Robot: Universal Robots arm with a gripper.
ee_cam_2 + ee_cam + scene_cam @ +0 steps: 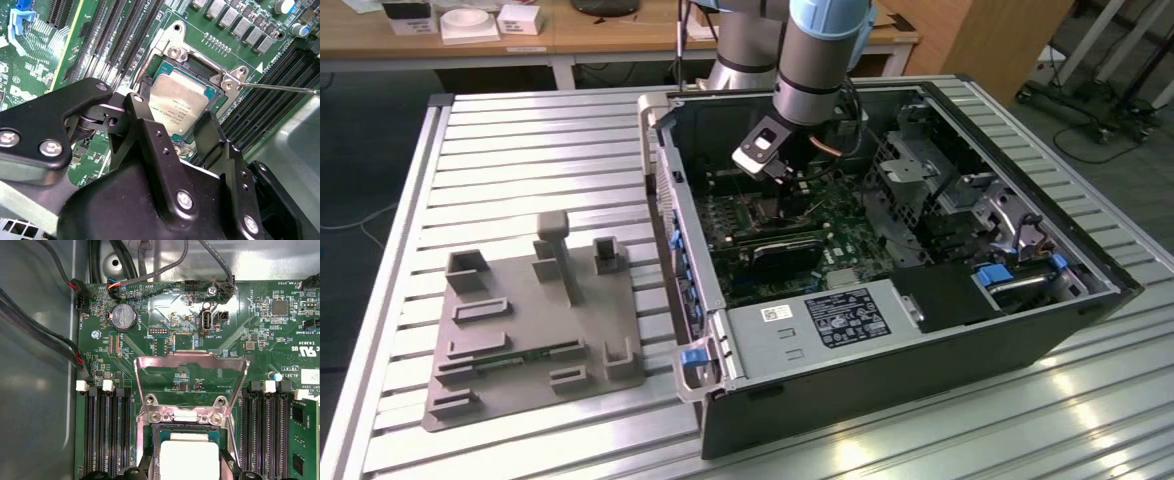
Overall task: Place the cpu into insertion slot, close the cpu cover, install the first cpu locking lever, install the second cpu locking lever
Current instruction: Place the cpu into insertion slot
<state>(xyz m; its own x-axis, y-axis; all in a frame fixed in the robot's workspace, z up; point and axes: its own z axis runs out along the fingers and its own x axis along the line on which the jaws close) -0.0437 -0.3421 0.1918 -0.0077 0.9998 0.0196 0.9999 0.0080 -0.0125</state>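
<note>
The cpu [179, 100], a thin square chip with a silver top, sits over the insertion slot [199, 67] on the green board, and its near part is hidden behind my gripper. My gripper [175, 122] straddles it, with the black fingers [136, 107] against two opposite edges. In the first wrist view the cpu [189, 457] lies low over the dark insertion slot [175, 432]. The cpu cover [190, 360] is swung back open beyond the slot. A thin wire locking lever [280, 89] juts out sideways, unlatched. In the exterior view my gripper [778, 178] is down inside the open computer case.
Long black memory slots [107, 435] flank the socket on both sides. Cables [45, 335] run along the case wall beside the board. On the slatted table, at the exterior view's left of the case [1067, 320], stands a grey parts fixture [534, 320].
</note>
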